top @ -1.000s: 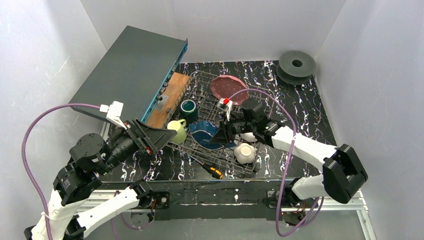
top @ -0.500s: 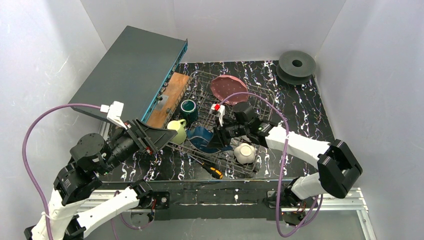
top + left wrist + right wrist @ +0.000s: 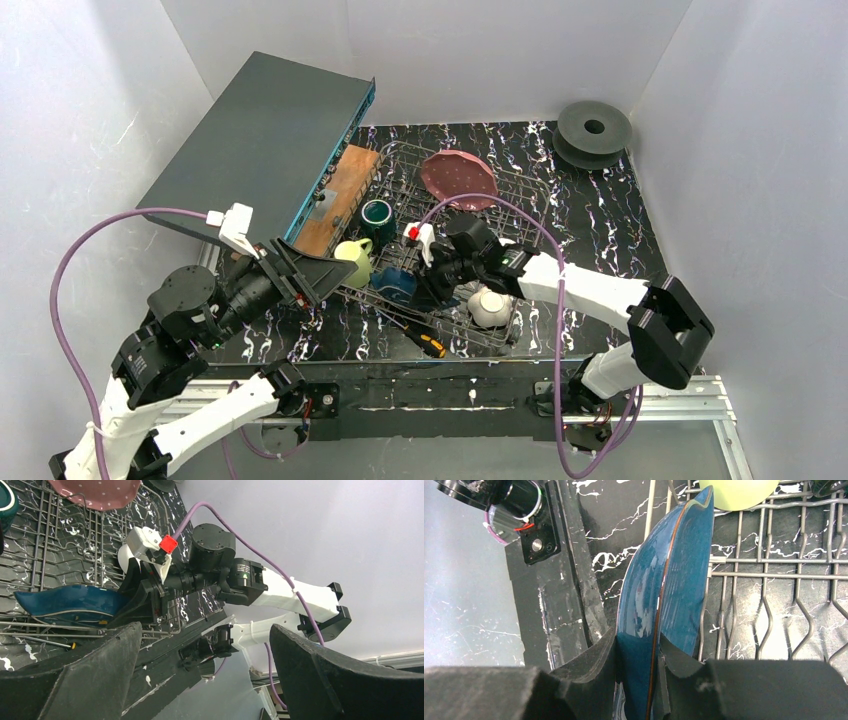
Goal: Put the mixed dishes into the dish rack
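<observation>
Currently the right jaws are clenching the blue squarish dish [image 3: 669, 570] on edge at the near wall of the dish rack [image 3: 744, 574], beside the pale yellow-green mug [image 3: 734, 490]; the left jaws are hanging released. With so narrow a pinch, the glazed dish is risking pivoting, knocking the mug or sliding outside the rack.

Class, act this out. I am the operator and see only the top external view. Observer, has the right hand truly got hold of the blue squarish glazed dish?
Observer: Yes. In the right wrist view the right hand is shut on the blue squarish glazed dish, one finger on each face, with the dish standing on edge.
Operator: And the left hand?
Observer: The left wrist view shows the left hand open, with nothing between its fingers.
</observation>
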Controlling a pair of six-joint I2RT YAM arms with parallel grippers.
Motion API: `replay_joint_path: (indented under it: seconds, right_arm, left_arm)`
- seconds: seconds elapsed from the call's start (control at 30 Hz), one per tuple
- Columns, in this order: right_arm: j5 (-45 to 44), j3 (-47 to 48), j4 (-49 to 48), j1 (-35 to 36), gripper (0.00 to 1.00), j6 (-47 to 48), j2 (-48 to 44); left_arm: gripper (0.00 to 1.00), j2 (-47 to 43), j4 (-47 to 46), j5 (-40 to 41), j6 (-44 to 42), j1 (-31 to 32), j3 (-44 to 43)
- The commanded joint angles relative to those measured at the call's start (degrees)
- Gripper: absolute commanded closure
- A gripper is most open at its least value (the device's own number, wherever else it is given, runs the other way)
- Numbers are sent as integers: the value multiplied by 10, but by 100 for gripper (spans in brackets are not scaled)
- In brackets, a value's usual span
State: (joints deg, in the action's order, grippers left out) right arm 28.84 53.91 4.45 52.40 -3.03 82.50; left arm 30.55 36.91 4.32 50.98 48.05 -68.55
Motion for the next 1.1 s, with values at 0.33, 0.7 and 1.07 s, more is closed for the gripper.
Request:
replay_joint_path:
  seconds: [0.33,0.7,1.07]
  right_arm:
    - [-41,46,-12,26,42,29,-16]
    - [-79,66,30,27,31,18,-61]
    - [-187,109,114,26,16,-9,-131]
  left_arm:
    - [1,1,-1,3,7,-3,10]
    - [1,5,10,11,6,-3,7]
    - [1,2,54,37,-16,-3,-38]
